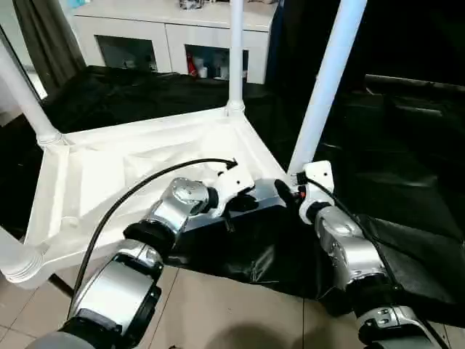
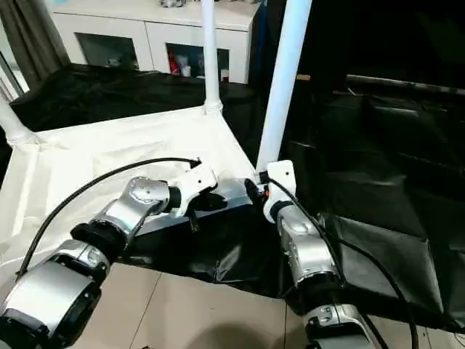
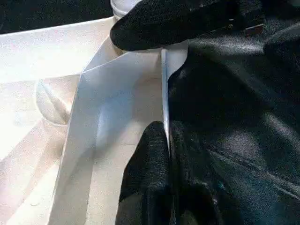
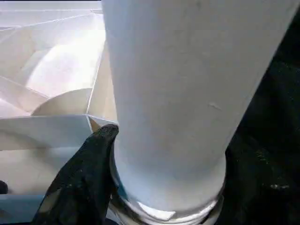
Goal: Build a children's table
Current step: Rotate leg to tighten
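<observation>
White children's table [image 1: 109,174] lies upside down on black sheeting [image 1: 407,189], ribbed underside up, legs standing in its corner sockets, white cabinet [image 1: 171,33] behind. Left tool [image 1: 243,200] is at the table's near rim by the right corner, fingers [image 3: 150,173] pressed together on the thin rim edge. Right tool [image 1: 296,190] sits at the base of the near-right leg [image 1: 327,80], fingers apart around it, one finger [image 4: 86,173] touching the leg just above its socket.
</observation>
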